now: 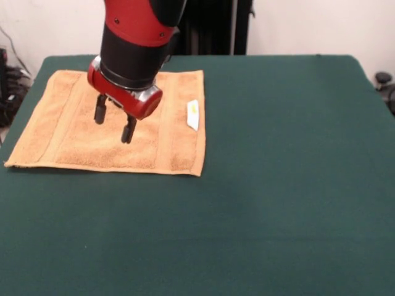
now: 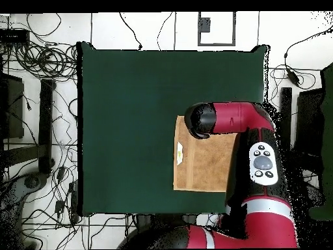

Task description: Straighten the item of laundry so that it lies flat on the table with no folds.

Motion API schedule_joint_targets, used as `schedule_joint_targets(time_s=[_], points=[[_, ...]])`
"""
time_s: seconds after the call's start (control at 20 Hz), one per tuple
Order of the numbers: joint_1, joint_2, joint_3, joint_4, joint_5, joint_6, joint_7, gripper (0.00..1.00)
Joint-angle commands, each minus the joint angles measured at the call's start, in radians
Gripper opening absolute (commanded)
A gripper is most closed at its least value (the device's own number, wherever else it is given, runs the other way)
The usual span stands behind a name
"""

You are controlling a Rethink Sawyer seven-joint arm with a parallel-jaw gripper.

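The tan-orange terry towel lies spread out on the dark green table, at the far left in the front view, with its border bands showing and its small white label near the right edge. No fold shows on the part I see. My gripper hangs well above the towel's front edge, its two black fingers apart and holding nothing. In the overhead view the towel lies near the table's right edge, its right part hidden under the red arm. The label shows there too; the gripper is hidden under the arm.
The towel's left corner reaches close to the table's left edge in the front view. Cables and stands lie on the floor around the table in the overhead view. The arm's lower link overhangs the table's right side.
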Motion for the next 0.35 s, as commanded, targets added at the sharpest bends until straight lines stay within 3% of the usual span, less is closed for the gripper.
schedule_joint_targets(time_s=[0.05,0.35], points=[[0.027,0.011,0.131,0.120,0.011,-0.012,-0.135,1.00],[0.006,0.019,0.161,0.119,0.006,0.009,-0.204,1.00]])
